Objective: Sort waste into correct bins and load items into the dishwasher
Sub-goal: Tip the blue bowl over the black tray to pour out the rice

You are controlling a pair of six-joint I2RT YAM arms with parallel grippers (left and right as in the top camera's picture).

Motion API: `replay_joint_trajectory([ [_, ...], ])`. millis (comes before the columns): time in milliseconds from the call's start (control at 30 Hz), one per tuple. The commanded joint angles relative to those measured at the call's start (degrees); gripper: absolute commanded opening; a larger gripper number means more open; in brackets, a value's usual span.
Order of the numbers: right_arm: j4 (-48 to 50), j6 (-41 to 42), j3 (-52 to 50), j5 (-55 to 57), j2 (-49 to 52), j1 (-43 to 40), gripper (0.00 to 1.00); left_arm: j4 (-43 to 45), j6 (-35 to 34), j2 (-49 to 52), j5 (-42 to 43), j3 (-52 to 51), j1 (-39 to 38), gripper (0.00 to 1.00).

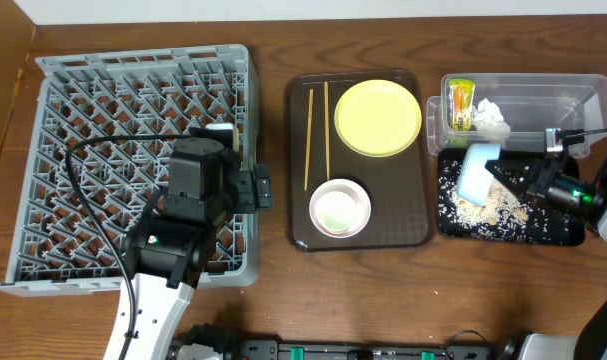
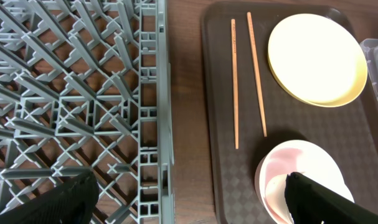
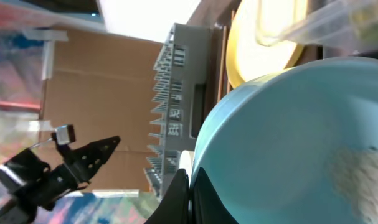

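One blue bowl [image 1: 476,170] tips rice [image 1: 503,205] over the black tray [image 1: 563,232], right tool [image 1: 513,180] clamped on it (left tool [image 2: 189,193] apart). Next, it should go to the rack [image 1: 103,120].

A light-blue bowl [image 1: 477,170] tilted over shallow black tray [image 1: 573,237] strewn with beige rice scraps [image 1: 499,206]; green-yellow wrapper [image 1: 461,103], crumpled white tissue [image 1: 491,119] in clear plastic tub [image 1: 558,100].

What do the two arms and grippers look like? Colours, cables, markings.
Left arm: black boxy wrist on a white link, green LED, black cable looping off it. Left gripper fingers: matte black, wedge-shaped. Right arm: black wrist, green LED too, white link, thin black cable. No readable markings.
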Motion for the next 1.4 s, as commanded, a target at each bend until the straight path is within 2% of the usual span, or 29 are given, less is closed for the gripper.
replay_joint_trajectory([
  [0, 2.05, -5.68, 0.07, -9.31, -0.79, 0.09, 0.01, -0.04, 0.76, 0.07, -0.09, 1.05, -0.13, 0.96],
  [100, 0.37, 5.99, 0.07, 4.11, -0.79, 0.09, 0.01, -0.04, 0.76, 0.07, -0.09, 1.05, -0.13, 0.96],
  [133, 0.63, 3.91, 0.07, 2.54, -0.79, 0.22, 0.01, -0.04, 0.76, 0.07, -0.09, 1.05, -0.13, 0.96],
  [200, 3.45, -6.49, 0.07, -11.58, -0.79, 1.53, 0.01, -0.04, 0.76, 0.07, -0.09, 1.05, -0.13, 0.96],
  [233, 4.33, -4.72, 0.09, -10.01, -0.79, 2.14, 0.01, -0.04, 0.76, 0.07, -0.09, 1.05, -0.13, 0.96],
  [333, 2.1, 8.37, 0.09, 7.28, -0.79, 2.95, 0.01, -0.04, 0.76, 0.07, -0.09, 1.05, -0.13, 0.96],
  [367, 2.71, 6.38, 0.07, 5.18, -0.79, 3.21, 0.01, -0.04, 0.76, 0.07, -0.09, 1.05, -0.13, 0.96],
  [433, 7.32, -5.09, 0.07, -11.76, -0.79, 4.68, 0.01, -0.04, 0.76, 0.07, -0.09, 1.05, -0.13, 0.96],
  [500, 8.28, 0.98, 0.24, -6.19, -0.81, 5.7, 0.01, -0.04, 0.76, 0.07, -0.09, 1.05, -0.13, 0.96],
  [533, 7.72, 7.39, 0.22, 0.61, -0.79, 5.99, 0.01, -0.04, 0.76, 0.07, -0.09, 1.05, -0.13, 0.96],
  [567, 7.1, 10.45, 0.22, 4.07, -0.79, 6.12, 0.01, -0.04, 0.76, 0.07, -0.09, 1.05, -0.13, 0.96],
  [700, 13.86, 5.18, 0.22, -5.42, -0.79, 7.63, 0.01, -0.04, 0.76, 0.07, -0.09, 1.05, -0.13, 0.96],
  [800, 12.9, 12.81, 0.22, 2.69, -0.79, 8.07, 0.01, -0.04, 0.76, 0.07, -0.09, 1.05, -0.13, 0.96],
  [967, 16.87, 6.86, 0.22, -4.24, -0.81, 8.39, 0.01, -0.04, 0.76, 0.07, -0.09, 1.05, -0.13, 0.96],
  [1067, 14.45, 14.12, 0.22, 3.78, -0.81, 8.39, 0.01, -0.04, 0.76, 0.07, -0.09, 1.05, -0.13, 0.96],
  [1233, 13.66, 13.68, 0.22, 5.31, -1.07, 9.68, 0.01, -0.04, 0.76, 0.07, -0.09, 1.05, -0.13, 0.96],
  [1367, 9.03, 10.21, 0.24, 16.7, -6.56, 14.19, 0.01, -0.04, 0.76, 0.07, -0.09, 1.05, -0.13, 0.96],
])
